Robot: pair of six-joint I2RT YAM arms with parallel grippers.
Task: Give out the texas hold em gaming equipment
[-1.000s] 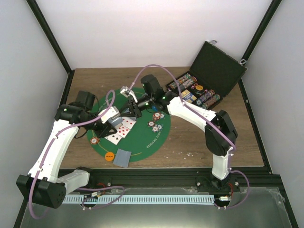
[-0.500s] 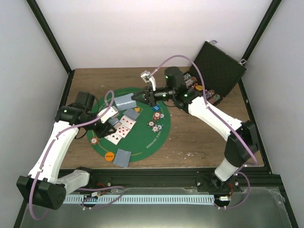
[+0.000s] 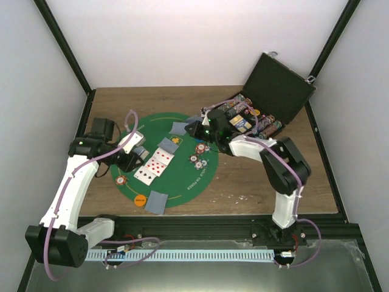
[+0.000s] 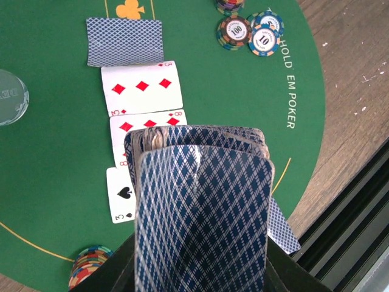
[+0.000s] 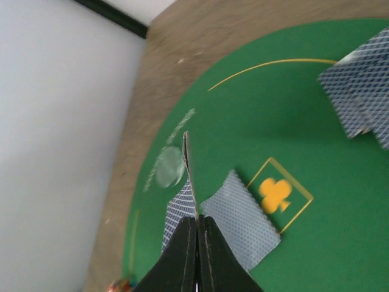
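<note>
Both grippers hold cards over the round green felt mat (image 3: 182,182).
Nearest lie one flat orange disc (image 3: 140,198), one face-down grey-blue-backed card (image 3: 157,202) and one striped chip pile (image 3: 122,180). The left gripper (image 3: 135,153) clamps the fanned deck (image 4: 200,213) above a row of three face-up cards (image 4: 141,88) and one face-down card (image 4: 124,41). Beyond sit several striped chip stacks (image 4: 234,31). The right gripper (image 5: 197,222), fingers pressed together, pinches a single card (image 5: 187,159) seen edge-on. Farthest, one black hinged case (image 3: 276,82) stands open on the wooden surface (image 3: 255,176).

right gripper (image 3: 190,129) | moved away from deck (image 4: 200,213), back toward case (image 3: 276,82) | card (image 3: 180,128) now over mat (image 3: 188,182) far edge
</note>
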